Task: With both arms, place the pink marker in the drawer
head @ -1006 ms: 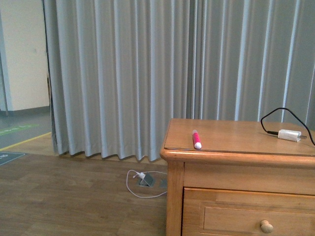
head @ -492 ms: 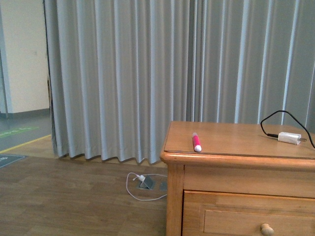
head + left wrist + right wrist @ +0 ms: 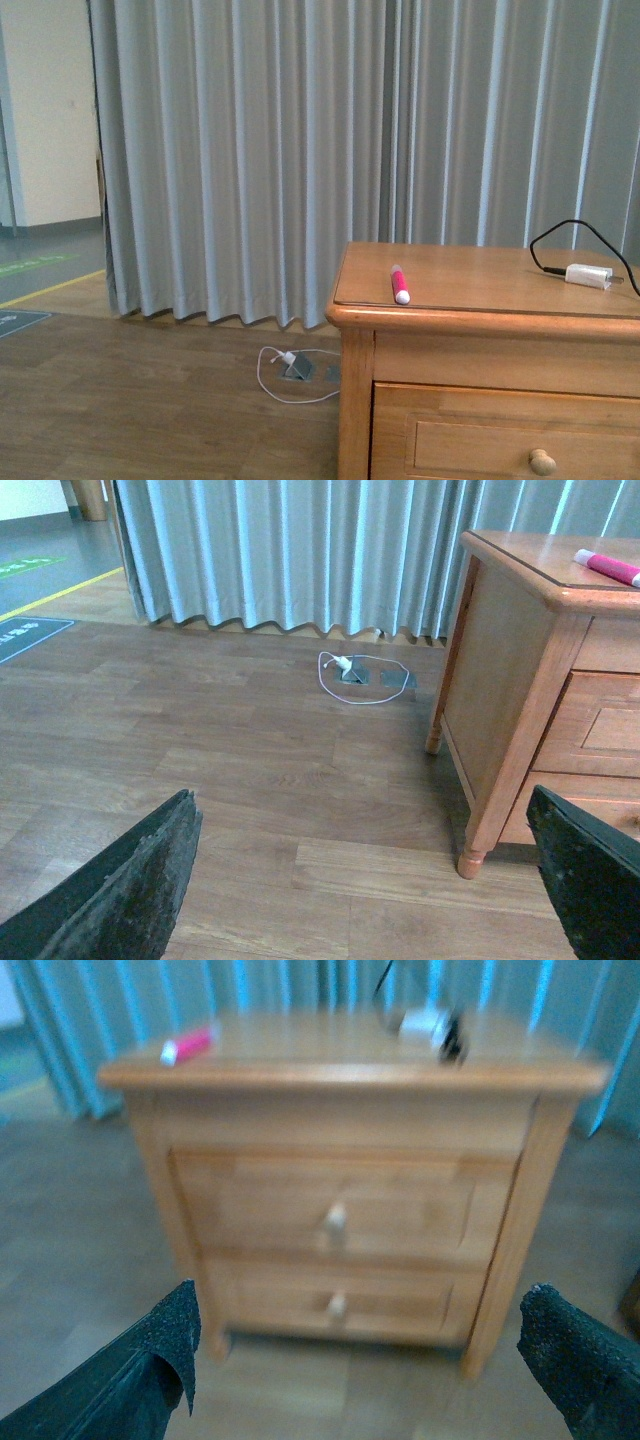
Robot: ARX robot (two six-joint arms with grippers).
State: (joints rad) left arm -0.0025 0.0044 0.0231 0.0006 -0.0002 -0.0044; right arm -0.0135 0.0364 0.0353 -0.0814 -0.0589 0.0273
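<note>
Facing a room with a wood-plank floor [image 3: 150, 400], the front view runs from a cream wall [image 3: 50, 100] at the far left, past a long pleated grey curtain [image 3: 250, 150], to a honey-coloured wooden cabinet [image 3: 355, 400] at the lower right. On the floor between curtain and cabinet, a white cable [image 3: 265, 375] loops beside a small grey floor socket [image 3: 298, 369]. The pink marker [image 3: 399, 284] lies flat on the cabinet top near its left front corner, white tip toward the front edge. Well apart from it, near the right end of the top, rests a white charger plug [image 3: 587, 275] with a black cable [image 3: 560, 228] arching above it. Below the top, the drawer [image 3: 470, 445] is closed, its round wooden knob [image 3: 541, 461] at the bottom edge of the view.

In the left wrist view, the left gripper [image 3: 360, 798] hangs low over the floor beside the cabinet's left side, its two black fingers [image 3: 130, 890] spread wide with bare planks between them.

The right wrist view is blurred. The right gripper [image 3: 360, 1292] faces the cabinet front, fingers [image 3: 580, 1360] likewise spread wide, gripping nothing. The taller drawer sits closed above a shallower drawer [image 3: 400, 1300], also closed. The marker and plug lie toward opposite ends of the top.
</note>
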